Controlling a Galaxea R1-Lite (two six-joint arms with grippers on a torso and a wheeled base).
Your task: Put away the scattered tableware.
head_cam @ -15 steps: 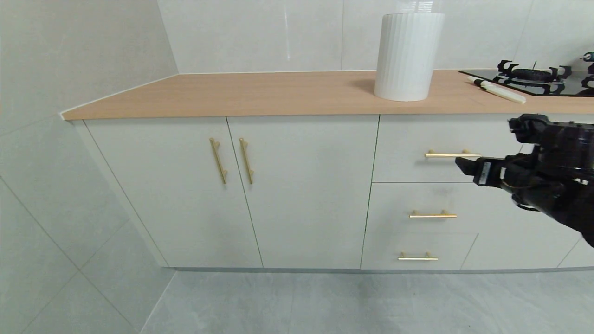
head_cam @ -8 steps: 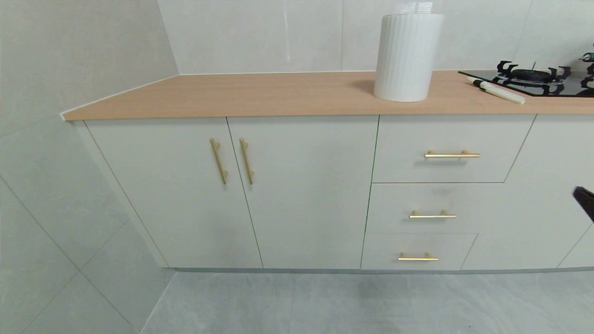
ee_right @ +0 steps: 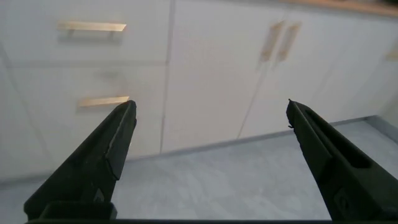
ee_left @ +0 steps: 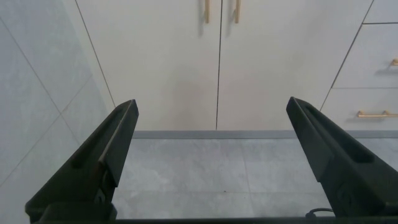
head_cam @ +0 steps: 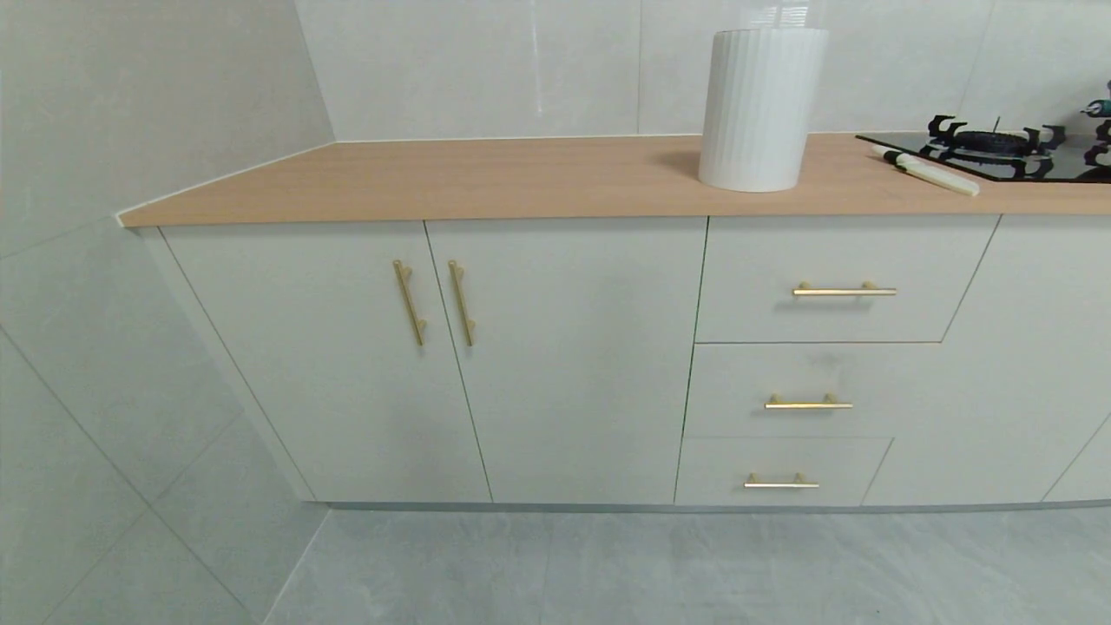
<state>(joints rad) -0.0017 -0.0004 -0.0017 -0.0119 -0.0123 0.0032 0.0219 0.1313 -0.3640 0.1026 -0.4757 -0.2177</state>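
The wooden countertop (head_cam: 486, 178) carries a white ribbed canister (head_cam: 761, 108), a pale utensil (head_cam: 927, 170) and a hob (head_cam: 1055, 163).

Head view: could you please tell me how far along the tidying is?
Done: nothing evident; the drawers are shut. In hand: nothing; left gripper and right gripper are open, empty. Left: the utensil lies on the counter by the stove.
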